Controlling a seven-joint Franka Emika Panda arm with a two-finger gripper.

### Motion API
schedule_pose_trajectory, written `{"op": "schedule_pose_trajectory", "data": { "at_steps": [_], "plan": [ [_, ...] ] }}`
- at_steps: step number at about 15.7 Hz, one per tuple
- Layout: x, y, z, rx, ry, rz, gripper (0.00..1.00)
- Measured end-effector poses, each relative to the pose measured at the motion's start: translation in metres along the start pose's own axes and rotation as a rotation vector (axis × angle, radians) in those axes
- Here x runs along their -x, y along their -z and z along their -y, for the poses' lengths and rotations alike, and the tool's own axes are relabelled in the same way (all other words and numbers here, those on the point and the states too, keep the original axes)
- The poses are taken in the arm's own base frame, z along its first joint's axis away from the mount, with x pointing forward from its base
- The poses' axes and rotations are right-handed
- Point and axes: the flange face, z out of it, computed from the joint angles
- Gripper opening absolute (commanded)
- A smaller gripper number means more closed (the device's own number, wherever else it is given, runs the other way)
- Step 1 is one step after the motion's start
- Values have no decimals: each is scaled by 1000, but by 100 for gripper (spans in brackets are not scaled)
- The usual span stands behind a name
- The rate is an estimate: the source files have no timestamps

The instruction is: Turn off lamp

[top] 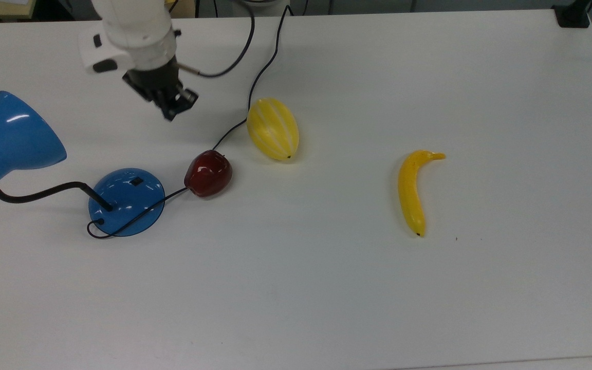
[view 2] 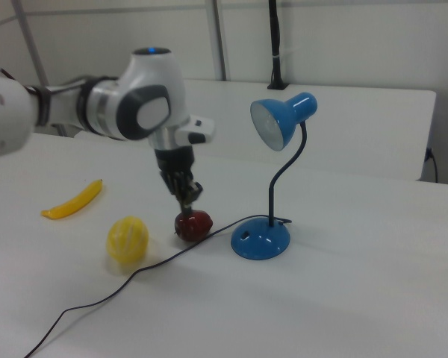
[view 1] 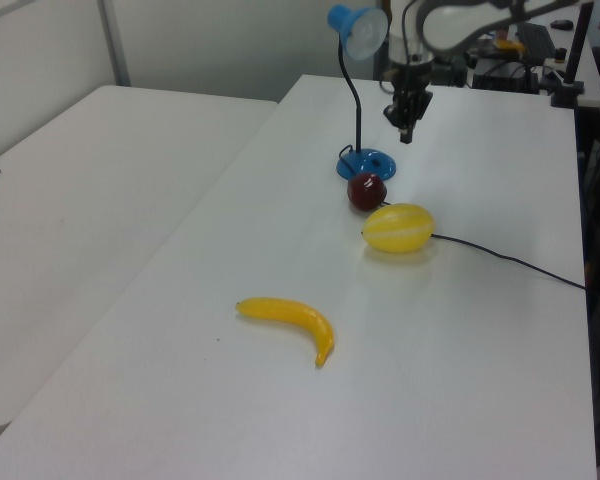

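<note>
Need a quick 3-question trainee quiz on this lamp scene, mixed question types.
1. True or false: the tool is touching the glossy blue desk lamp's round base.
2. Which fruit lies on the lamp's black cord: A) curved yellow banana B) dark red apple C) neither?
3. Fill in: in the top view, the striped yellow melon lies to the apple's upper ____.

Key: 1 false, it hangs clear above the white table. 2 B. 3 right.

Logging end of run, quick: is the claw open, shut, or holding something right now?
Claw: shut, holding nothing, raised clear of the lamp.
</note>
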Motion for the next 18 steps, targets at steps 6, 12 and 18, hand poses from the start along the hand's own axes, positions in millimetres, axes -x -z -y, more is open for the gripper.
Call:
{"op": "schedule_pose_trajectory", "data": {
  "at_steps": [6, 12, 18],
  "plan": [
    [78, 93, -8, -13, 186, 90, 56],
    [110, 112, -20, 0, 253, 67, 100],
    [109, 112, -26, -2, 281, 77, 100]
  ]
}}
